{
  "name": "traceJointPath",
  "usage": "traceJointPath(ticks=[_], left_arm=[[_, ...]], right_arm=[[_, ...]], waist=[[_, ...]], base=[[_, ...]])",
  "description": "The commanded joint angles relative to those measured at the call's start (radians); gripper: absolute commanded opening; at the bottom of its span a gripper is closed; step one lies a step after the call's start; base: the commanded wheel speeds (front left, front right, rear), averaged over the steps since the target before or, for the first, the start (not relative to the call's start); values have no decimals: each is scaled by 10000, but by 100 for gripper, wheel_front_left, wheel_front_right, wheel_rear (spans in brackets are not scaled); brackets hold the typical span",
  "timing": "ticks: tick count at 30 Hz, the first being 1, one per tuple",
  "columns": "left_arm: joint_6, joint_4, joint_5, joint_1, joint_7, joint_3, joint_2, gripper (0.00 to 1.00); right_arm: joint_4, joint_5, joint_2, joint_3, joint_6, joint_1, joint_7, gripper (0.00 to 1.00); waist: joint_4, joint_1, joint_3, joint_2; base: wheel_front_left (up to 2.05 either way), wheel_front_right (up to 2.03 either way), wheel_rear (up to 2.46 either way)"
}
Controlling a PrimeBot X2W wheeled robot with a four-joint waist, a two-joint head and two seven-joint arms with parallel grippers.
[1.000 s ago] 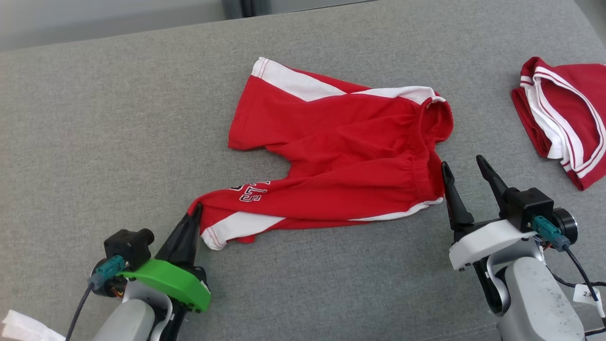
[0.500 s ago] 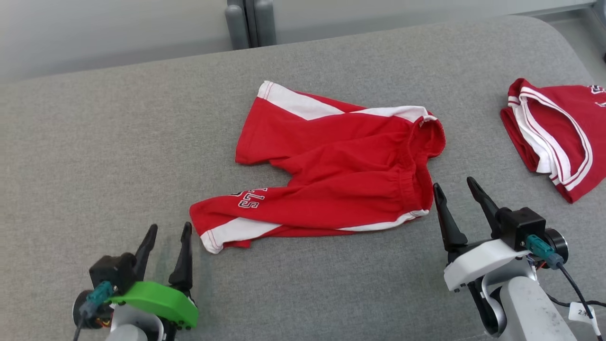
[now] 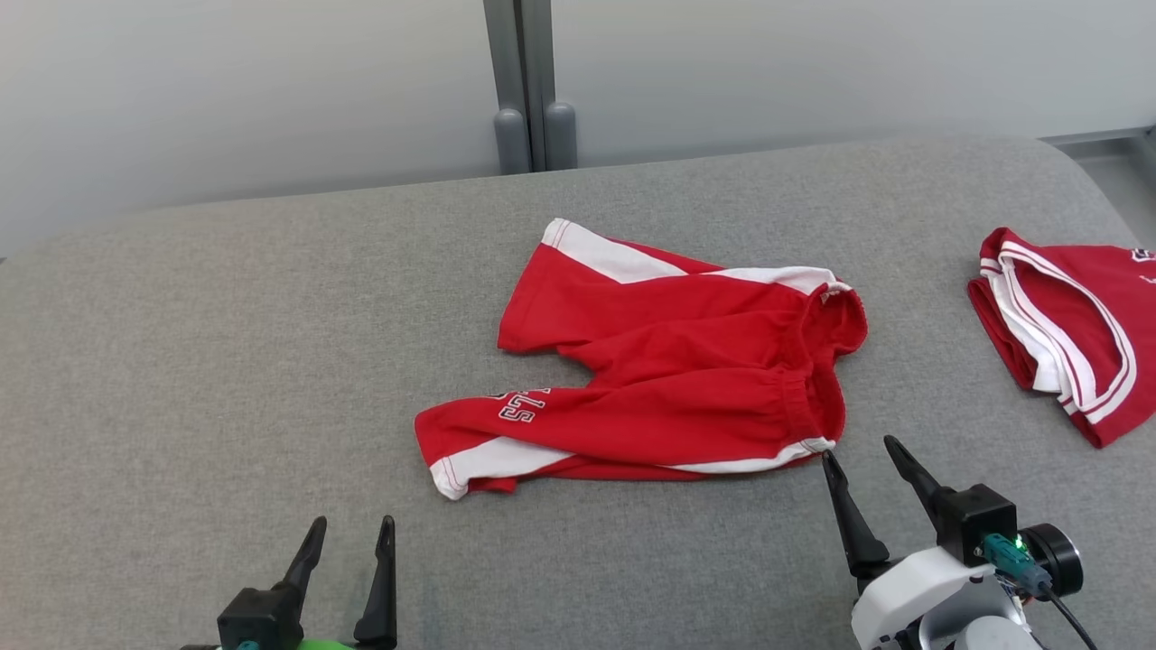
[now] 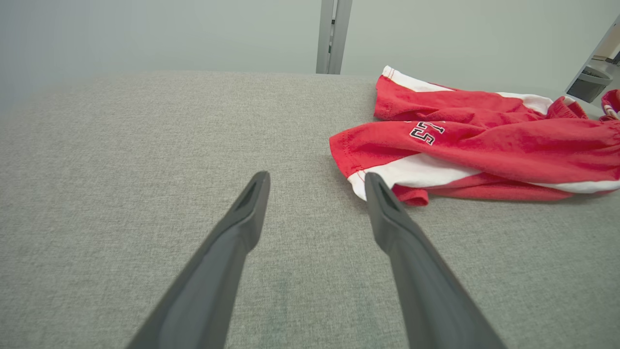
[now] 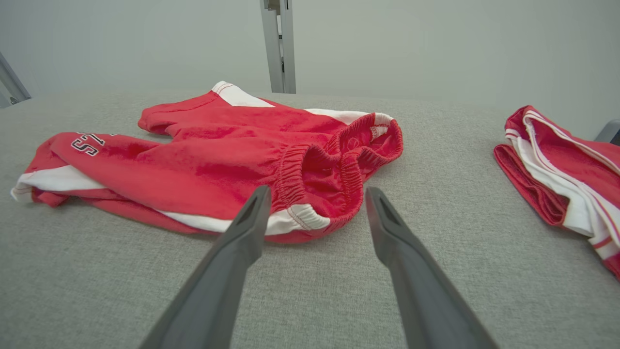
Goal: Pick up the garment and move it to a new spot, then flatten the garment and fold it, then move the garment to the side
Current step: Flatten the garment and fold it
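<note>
Red shorts (image 3: 668, 361) down loosely spread in the middle of the grey padded surface (image 3: 226, 361), waistband bunched toward the right, near leg hem no longer pinched — let go by the left gripper (image 3: 353, 524), now drawn back clear of the cloth with jaws apart. Right gripper (image 3: 858, 449) just short of the waistband corner, jaws likewise apart, holding nothing; reads as relocation done, flattening and folding yet to start. Beyond: a second red-and-white garment (image 3: 1066, 325) folded at the surface's right edge, pale wall and a grey post (image 3: 524, 90) behind.
</note>
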Motion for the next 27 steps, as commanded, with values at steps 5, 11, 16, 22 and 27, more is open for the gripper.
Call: traceJointPath(ticks=[5, 11, 16, 22, 27], left_arm=[[20, -35, 144, 273, 0, 75, -196, 100], [20, 34, -2, -11, 0, -103, -230, 100], [20, 72, -225, -303, 1, -282, -84, 100], [20, 95, -459, -597, 1, -544, 34, 100], [20, 62, -666, -735, 1, -656, 108, 100]], right_arm=[[158, -164, -32, -127, -13, 209, -44, 100], [516, -552, -32, -11, -13, -200, -44, 100], [1149, -1330, -32, -35, -13, -838, -44, 100], [2278, -2253, -32, -95, -13, -1697, -44, 100], [2471, -2522, -34, 34, -13, -2128, -44, 100]], waist=[[191, 0, -208, -1], [173, 0, 64, -1], [225, 0, 488, -1], [360, 0, 884, -1], [432, 0, 1057, -1]], base=[[0, 0, 0], [0, 0, 0], [0, 0, 0], [0, 0, 0], [0, 0, 0]])
